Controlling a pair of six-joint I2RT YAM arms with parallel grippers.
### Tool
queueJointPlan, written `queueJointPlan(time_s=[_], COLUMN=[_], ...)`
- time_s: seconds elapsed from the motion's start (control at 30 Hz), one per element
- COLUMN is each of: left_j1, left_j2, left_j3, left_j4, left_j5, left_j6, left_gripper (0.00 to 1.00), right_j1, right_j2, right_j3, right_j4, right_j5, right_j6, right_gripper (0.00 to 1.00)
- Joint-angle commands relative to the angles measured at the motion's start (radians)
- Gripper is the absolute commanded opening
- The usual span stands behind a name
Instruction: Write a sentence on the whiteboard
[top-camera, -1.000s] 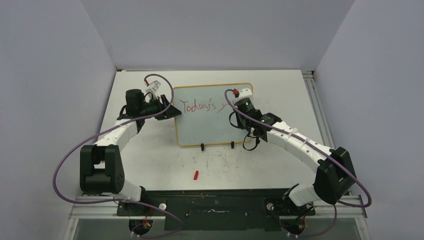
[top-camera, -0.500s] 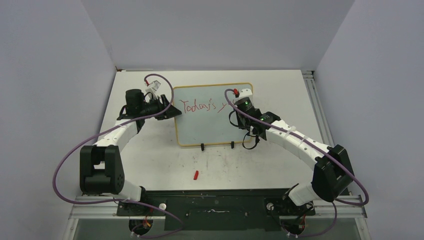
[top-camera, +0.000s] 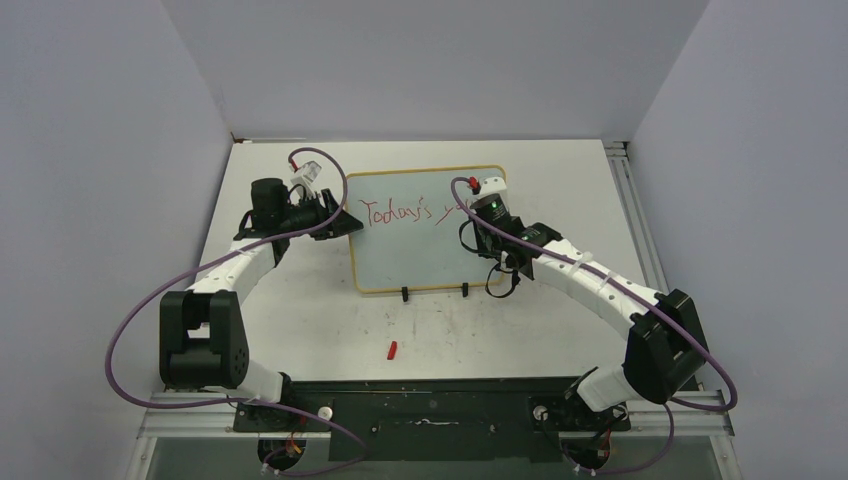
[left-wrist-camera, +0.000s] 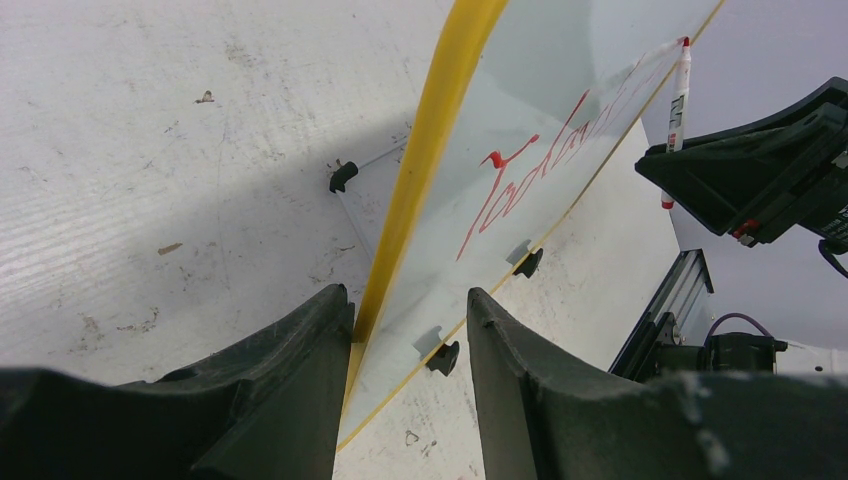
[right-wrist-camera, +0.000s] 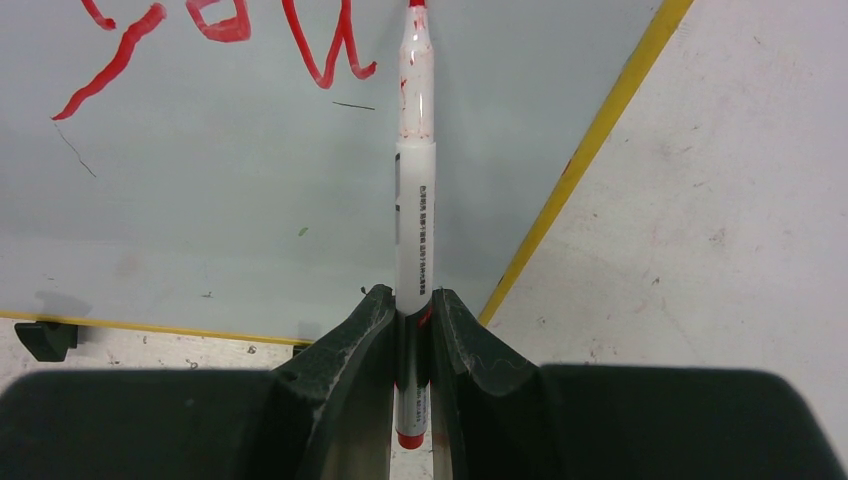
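Note:
The whiteboard (top-camera: 425, 255) stands tilted on the table, yellow-framed. Red marker words, the sentence (top-camera: 405, 213), run along its top line and read "Today's" plus a few more letters. My left gripper (top-camera: 342, 218) straddles the board's left edge. In the left wrist view the yellow frame (left-wrist-camera: 420, 180) runs down between the fingers of my left gripper (left-wrist-camera: 410, 305), against the left one. My right gripper (right-wrist-camera: 410, 300) is shut on a white marker (right-wrist-camera: 415, 200). Its red tip touches the board (right-wrist-camera: 200, 200) just right of the last letters (right-wrist-camera: 320, 50).
A small red cap (top-camera: 393, 350) lies on the table in front of the board. Two black clip feet (top-camera: 404, 294) hold the board's lower edge. Walls close in left, right and behind. A metal rail (top-camera: 625, 190) runs along the table's right side.
My right gripper has edged a little to the right along the top line with the marker, and the red writing has grown slightly. The left gripper and the board have stayed put.

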Motion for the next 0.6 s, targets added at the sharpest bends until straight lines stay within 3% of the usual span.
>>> queueJointPlan(time_s=[0.0, 0.57], left_j1=[-0.01, -0.011], left_j2=[-0.046, -0.048], left_j3=[0.01, 0.009], left_j4=[0.024, 0.025], left_j5=[0.041, 0.041], left_j6=[0.007, 0.007], left_gripper=[0.44, 0.43], right_j1=[-0.006, 0.012], right_j2=[-0.022, -0.062], right_j3=[-0.011, -0.096], right_j4=[0.001, 0.013], right_j5=[0.0, -0.029], right_j6=[0.017, 0.059], right_gripper=[0.05, 0.05])
